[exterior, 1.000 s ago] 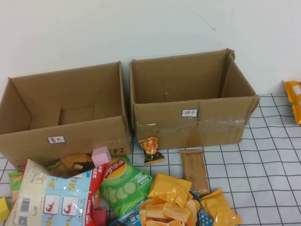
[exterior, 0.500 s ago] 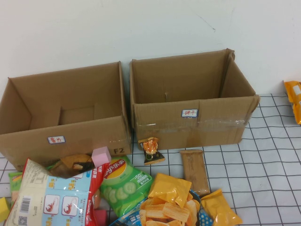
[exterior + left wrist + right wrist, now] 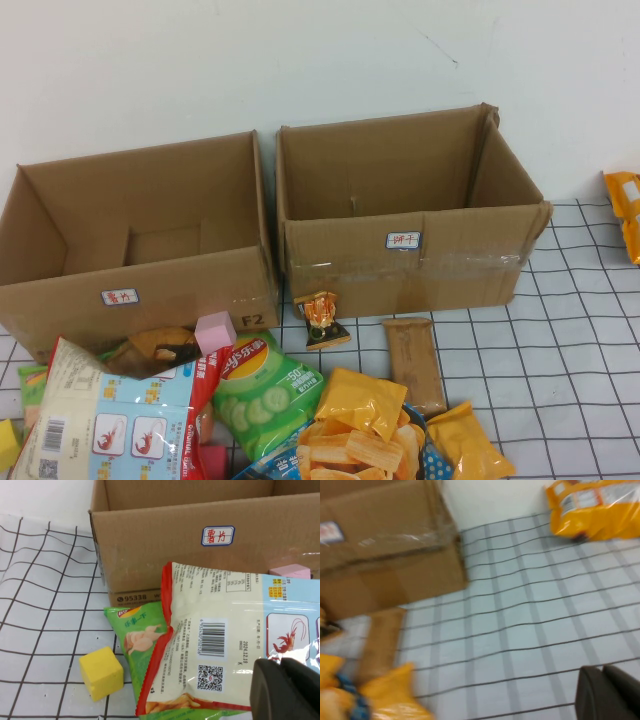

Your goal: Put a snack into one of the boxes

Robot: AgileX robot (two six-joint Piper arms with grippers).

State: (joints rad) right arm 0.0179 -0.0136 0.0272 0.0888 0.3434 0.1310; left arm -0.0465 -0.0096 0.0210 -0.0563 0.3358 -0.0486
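Two open cardboard boxes stand at the back: the left box (image 3: 140, 275) and the right box (image 3: 400, 262). Snacks lie in front: a large shrimp-chip bag (image 3: 110, 420), a green cucumber-chip bag (image 3: 262, 390), a yellow packet (image 3: 362, 400), a brown bar (image 3: 414, 362) and a small orange packet (image 3: 322, 318). Neither gripper shows in the high view. My left gripper (image 3: 281, 664) is shut and empty, above the shrimp-chip bag (image 3: 225, 630) in front of the left box (image 3: 150, 550). My right gripper (image 3: 603, 670) is shut and empty over bare checked cloth, right of the right box (image 3: 385, 555).
A pink cube (image 3: 214, 332) lies by the left box and a yellow cube (image 3: 101, 672) beside a green bag (image 3: 142, 640). An orange bag (image 3: 625, 210) lies at the far right edge. Checked cloth to the right of the brown bar (image 3: 380, 640) is mostly bare.
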